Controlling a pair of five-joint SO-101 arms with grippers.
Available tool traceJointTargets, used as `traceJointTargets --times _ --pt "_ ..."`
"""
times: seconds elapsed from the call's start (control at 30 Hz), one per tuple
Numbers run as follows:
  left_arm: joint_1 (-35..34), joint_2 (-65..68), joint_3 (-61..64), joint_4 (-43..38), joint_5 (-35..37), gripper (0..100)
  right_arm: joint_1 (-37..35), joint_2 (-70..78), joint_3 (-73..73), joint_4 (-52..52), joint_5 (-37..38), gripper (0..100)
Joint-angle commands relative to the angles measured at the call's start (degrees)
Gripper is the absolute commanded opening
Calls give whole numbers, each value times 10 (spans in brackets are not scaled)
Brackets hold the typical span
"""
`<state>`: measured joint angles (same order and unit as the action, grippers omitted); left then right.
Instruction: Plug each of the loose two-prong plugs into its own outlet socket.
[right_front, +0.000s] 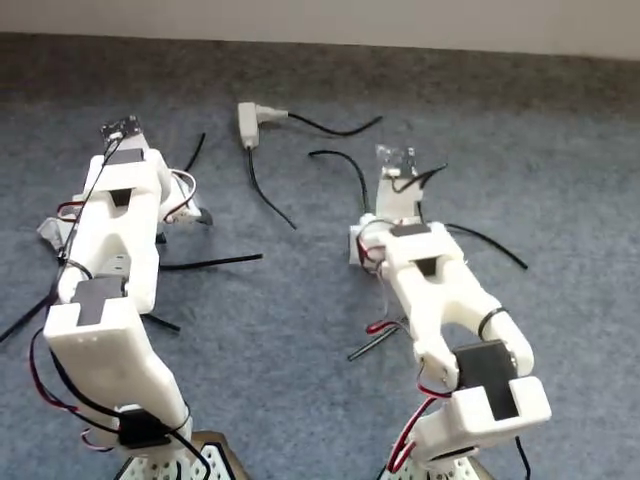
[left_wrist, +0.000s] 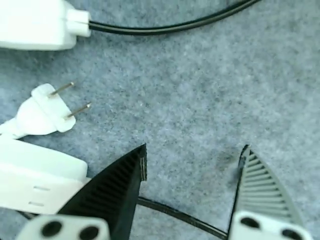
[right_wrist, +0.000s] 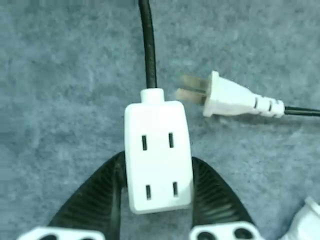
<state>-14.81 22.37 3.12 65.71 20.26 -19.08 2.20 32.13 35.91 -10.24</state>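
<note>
One plug is already in the far outlet block. The right gripper (right_wrist: 157, 159) is clenched around an outlet block (right_wrist: 158, 142) (both sockets empty), with a loose plug (right_wrist: 227, 97) just beyond it. The left gripper (left_wrist: 194, 149) gapes released, another plug (left_wrist: 42, 112) lying off to its side.

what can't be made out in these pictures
Right wrist view: plug prongs blurred; whether they touch the socket block is unclear.
Right wrist view: white object cut off by the corner.
Left wrist view: white block cut off by the edge, socket face unseen.
High view: far block, slots too small to see.
</note>
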Motion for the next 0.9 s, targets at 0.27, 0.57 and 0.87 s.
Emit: traceJointTargets --times 0.27,0.57,0.87 --pt "-1 -32 -2 -7 5 291 -33 -13 -282 273 -359 38" --pt "-10 -32 -2 -26 14 287 -255 -12 -281 295 -450 38" --pt "-70 -32 -2 -45 135 217 -273 19 -286 255 -533 82"
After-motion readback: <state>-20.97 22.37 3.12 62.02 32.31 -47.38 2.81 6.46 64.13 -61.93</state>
